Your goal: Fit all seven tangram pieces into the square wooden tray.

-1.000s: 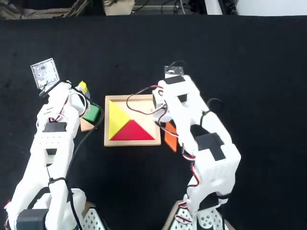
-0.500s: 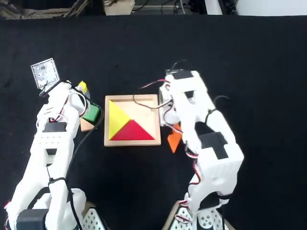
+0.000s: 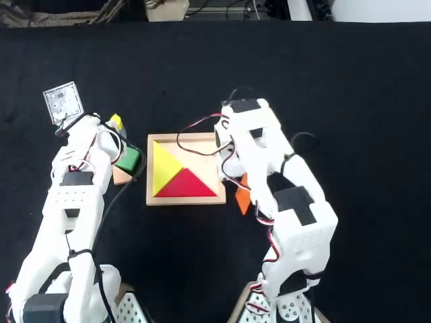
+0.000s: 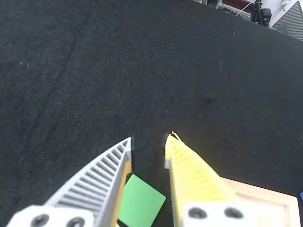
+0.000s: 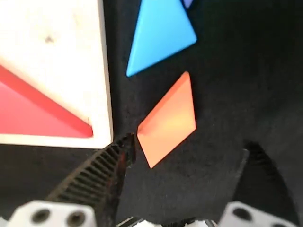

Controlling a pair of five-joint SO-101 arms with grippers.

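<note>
Gaping wide and holding nothing, the right claw (image 5: 184, 149) hovers with the orange parallelogram (image 5: 168, 120) just ahead of it, on the black table (image 5: 232, 71) beside the wooden tray (image 5: 106, 71). The left claw (image 4: 150, 139), parted, seemingly straddles a green square (image 4: 139, 203) without gripping.

Table layout, high view:
- Tray (image 3: 185, 200) sits mid-table, between the two arms.
- In tray: one triangle (image 3: 163, 168) along the left wall, second triangle (image 3: 186, 184) along the near wall. The two touch along a slanted edge.
- Parallelogram (image 3: 242, 195) on table just right of tray, by its near right corner, partly under right arm.
- Square (image 3: 128, 160) on table just left of tray, partly under left arm.

Wrist views:
- Parallelogram lies between the spread fingers of right gripper (image 5: 187, 146). Third triangle (image 5: 161, 33) lies beyond it, apart, beside tray rim.
- Square lies between the parted fingers of left gripper (image 4: 149, 138).
</note>
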